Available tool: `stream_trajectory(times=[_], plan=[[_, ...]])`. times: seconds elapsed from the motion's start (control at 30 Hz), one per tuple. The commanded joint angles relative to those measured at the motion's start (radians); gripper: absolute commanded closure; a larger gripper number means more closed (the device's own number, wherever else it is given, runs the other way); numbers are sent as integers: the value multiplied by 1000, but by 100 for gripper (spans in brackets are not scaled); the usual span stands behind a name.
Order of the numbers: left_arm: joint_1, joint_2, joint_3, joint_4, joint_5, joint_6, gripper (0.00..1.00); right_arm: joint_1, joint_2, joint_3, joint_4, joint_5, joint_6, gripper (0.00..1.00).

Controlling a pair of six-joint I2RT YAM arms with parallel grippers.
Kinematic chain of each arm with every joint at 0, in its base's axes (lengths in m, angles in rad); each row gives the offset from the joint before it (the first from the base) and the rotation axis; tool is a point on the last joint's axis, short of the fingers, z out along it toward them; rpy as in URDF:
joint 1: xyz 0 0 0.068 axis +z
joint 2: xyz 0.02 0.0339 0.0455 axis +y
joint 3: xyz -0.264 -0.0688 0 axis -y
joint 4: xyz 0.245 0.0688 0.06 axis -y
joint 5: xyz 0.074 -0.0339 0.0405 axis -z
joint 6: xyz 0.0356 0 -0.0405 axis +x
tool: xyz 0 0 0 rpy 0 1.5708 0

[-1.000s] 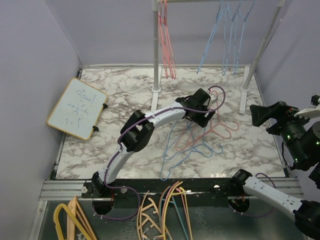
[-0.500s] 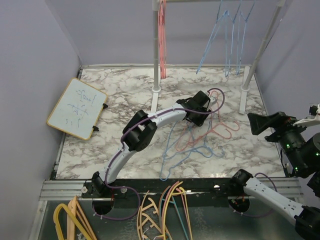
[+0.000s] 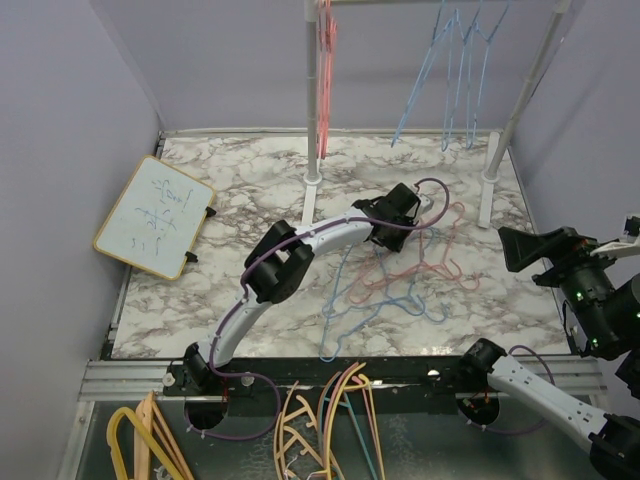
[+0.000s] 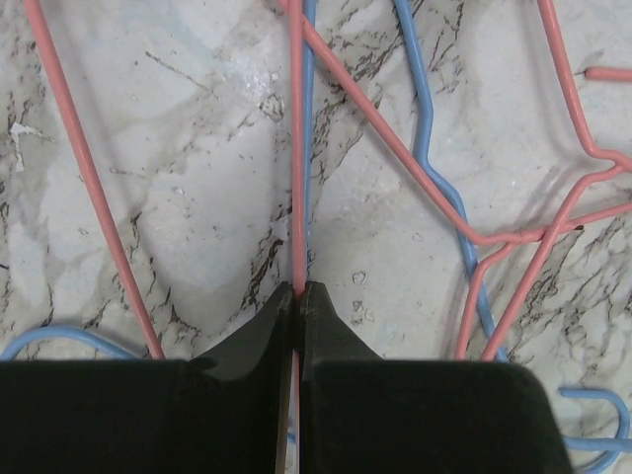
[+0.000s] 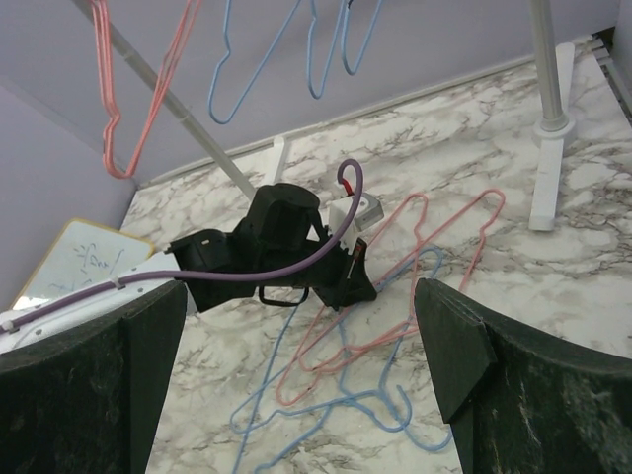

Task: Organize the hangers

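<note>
Several loose hangers lie tangled on the marble table, pink (image 3: 437, 247) and blue (image 3: 352, 308) ones crossing each other. My left gripper (image 3: 408, 238) is down on the pile, shut on a straight wire of a pink hanger (image 4: 296, 148), with its tips (image 4: 297, 289) pinching it next to a blue wire (image 4: 309, 118). More pink hangers (image 3: 324, 70) and blue hangers (image 3: 460, 70) hang on the rack at the back. Off to the right of the pile, my right gripper (image 5: 301, 296) is held high and wide open, holding nothing.
The rack's white posts (image 3: 312, 110) (image 3: 498, 150) stand on feet at the back of the table. A small whiteboard (image 3: 155, 215) leans at the left. Thick yellow and wood-coloured hangers (image 3: 320, 420) lie below the table's near edge.
My left gripper has shut on the pink hanger wire. The pink hangers on the rack have swung. The right arm has sunk slightly.
</note>
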Motion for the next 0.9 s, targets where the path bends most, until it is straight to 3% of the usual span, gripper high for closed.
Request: stream_trajectory(times=[0.0, 0.33, 0.47, 0.6, 0.73, 0.87], plan=[[-5, -120, -38, -36, 43, 0, 100, 4, 4, -48, -1, 3, 23, 0], [-5, -538, -348, 97, 54, -24, 100, 4, 21, -60, 34, -7, 20, 0], [22, -631, -391, 69, 102, -9, 100, 4, 25, -78, 57, -26, 27, 0], [163, -724, -494, 79, 194, -62, 100, 4, 7, -130, 108, -89, 28, 0], [356, -818, -652, 166, 305, -148, 100, 4, -3, -265, 249, -320, 15, 0], [454, -902, -778, 228, 332, -191, 100, 4, 69, -422, 357, -462, 99, 0]])
